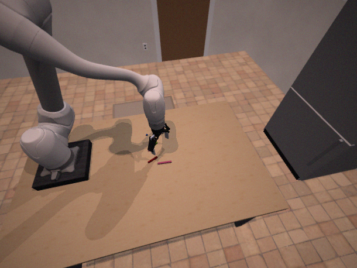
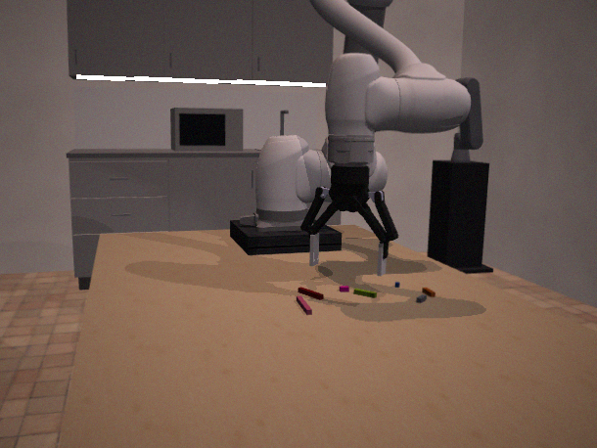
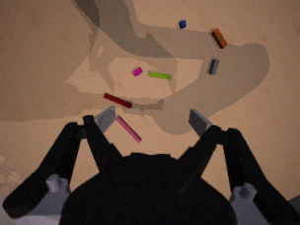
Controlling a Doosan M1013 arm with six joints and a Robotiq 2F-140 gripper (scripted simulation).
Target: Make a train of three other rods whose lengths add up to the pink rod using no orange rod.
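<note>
Several small rods lie flat and apart on the wooden table. In the wrist view I see the pink rod, the red rod, the magenta rod, the lime rod, the grey rod, the orange rod and the blue rod. In the exterior view they show as pink, red, magenta, lime, blue, grey and orange. My gripper hangs open and empty above the table, just behind the magenta and lime rods, and it also shows in the wrist view.
The robot base stands on the table's far side. A dark cabinet stands to the right of the table in the top view. A counter with a microwave is behind the table.
</note>
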